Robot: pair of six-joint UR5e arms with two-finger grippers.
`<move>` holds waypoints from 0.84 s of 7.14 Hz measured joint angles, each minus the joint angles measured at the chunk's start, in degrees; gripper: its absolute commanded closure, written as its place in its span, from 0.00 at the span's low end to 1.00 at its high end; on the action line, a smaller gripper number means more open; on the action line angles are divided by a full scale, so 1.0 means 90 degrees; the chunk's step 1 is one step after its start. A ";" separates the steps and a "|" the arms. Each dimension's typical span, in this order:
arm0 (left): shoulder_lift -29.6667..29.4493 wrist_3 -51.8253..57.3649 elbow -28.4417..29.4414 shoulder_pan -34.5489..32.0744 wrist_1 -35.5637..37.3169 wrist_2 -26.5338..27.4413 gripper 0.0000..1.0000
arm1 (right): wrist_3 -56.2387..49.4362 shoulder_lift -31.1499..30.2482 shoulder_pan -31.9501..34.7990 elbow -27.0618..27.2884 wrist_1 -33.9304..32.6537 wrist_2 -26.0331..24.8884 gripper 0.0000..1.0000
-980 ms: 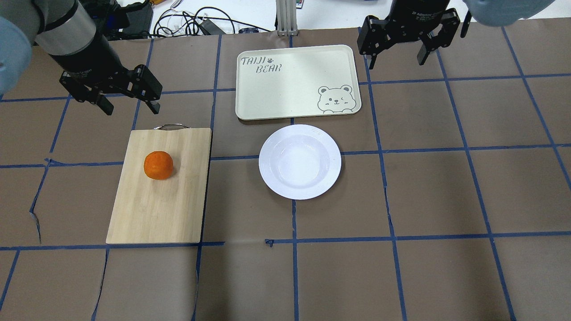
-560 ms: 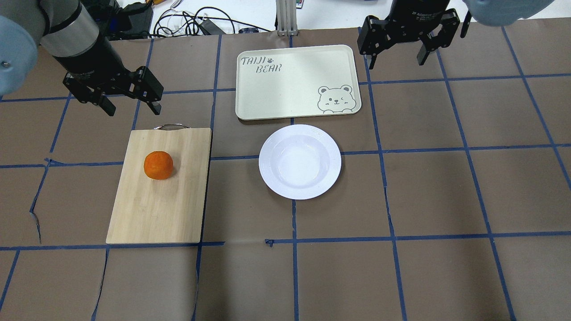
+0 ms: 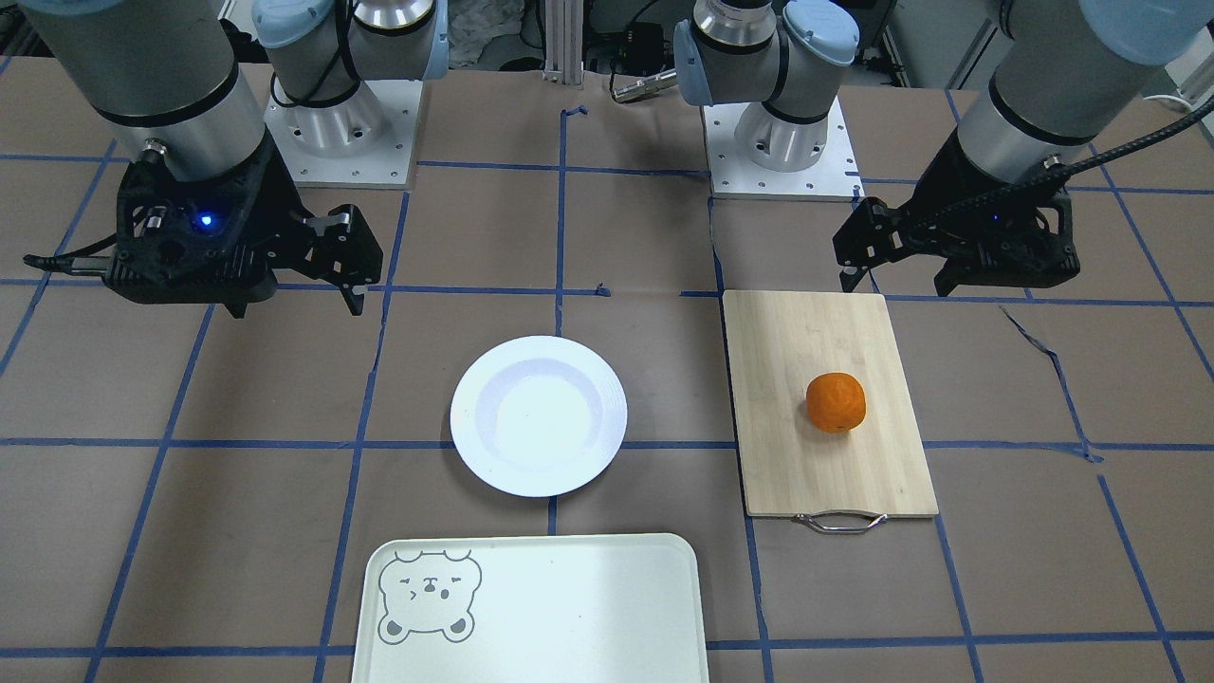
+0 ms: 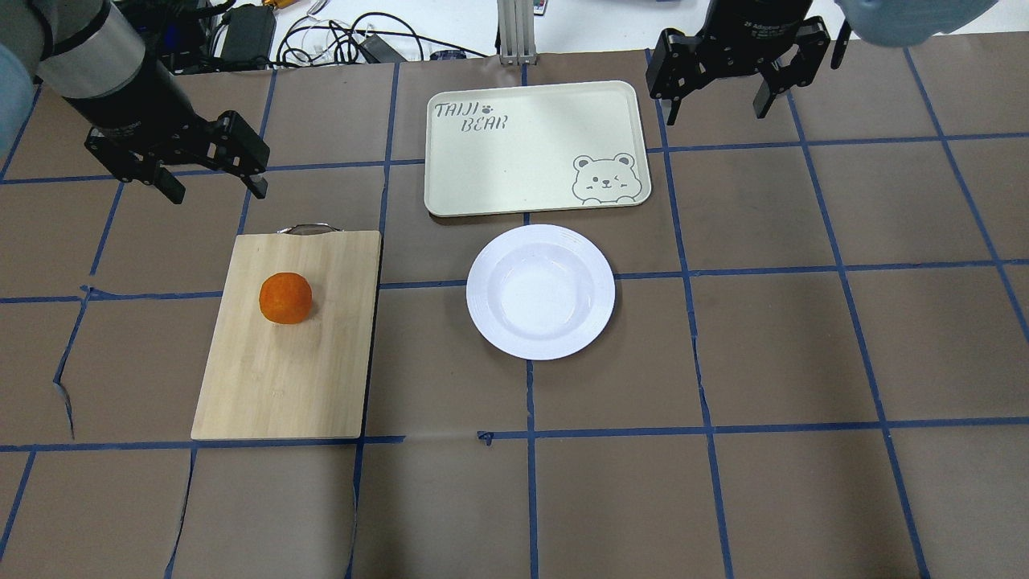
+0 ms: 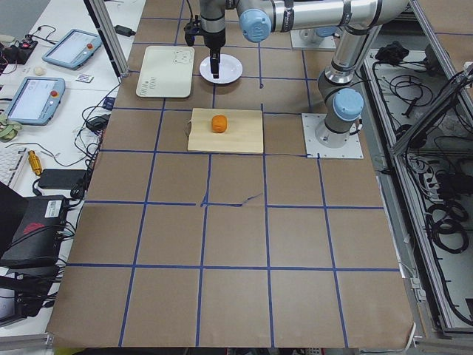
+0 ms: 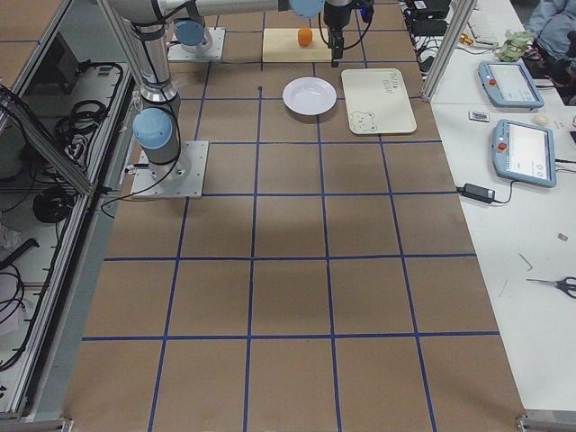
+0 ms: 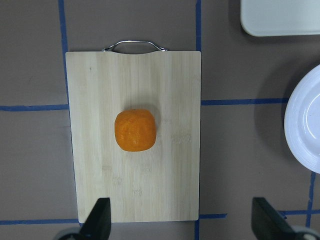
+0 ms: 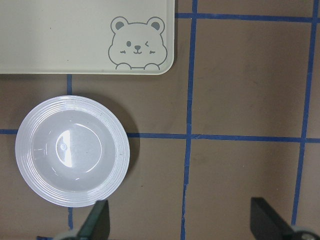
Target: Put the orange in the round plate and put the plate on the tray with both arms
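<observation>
The orange (image 4: 285, 297) is seen lying on a wooden cutting board (image 4: 273, 386), in the half nearer the metal handle (image 4: 309, 229). Bare wood is left on every side of it, so no edge of the board is touched. The round plate (image 4: 599, 291) is set empty on the brown worktop (image 4: 804, 362), on the robot's right of the board. A broad strip of bare surface is left between the board's long edge and the plate's rim.

The tray (image 4: 530, 153) is placed beyond the plate, on the side away from the robot, and nothing is carried on it. Its near long edge is parted from the plate's rim by only a narrow gap, and the bear corner is the one closest to the plate.

The left claw (image 4: 215, 191) is held raised above the worktop with its jaws spread wide, and nothing is gripped. In the left wrist view the whole board and the orange are seen below, with the two fingertips (image 7: 97, 220) framing the board's end opposite the handle.

The right claw (image 4: 715, 112) is likewise raised, fully spread and empty. In the overhead view it is seen beside the tray's far right corner. Its wrist view takes in the plate and the tray's bear corner. Wide unoccupied worktop is seen on the robot's side of the board and plate and out to the right.
</observation>
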 measured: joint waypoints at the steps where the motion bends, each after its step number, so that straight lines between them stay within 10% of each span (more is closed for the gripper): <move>1: 0.0001 0.0001 -0.0003 0.0001 0.0004 -0.0017 0.00 | 0.0004 0.0004 -0.0003 -0.0002 0.0002 0.0002 0.00; 6: -0.0039 -0.0038 -0.0087 -0.0015 0.0006 -0.0040 0.00 | 0.0001 0.0016 -0.0082 0.0001 0.0031 -0.0012 0.00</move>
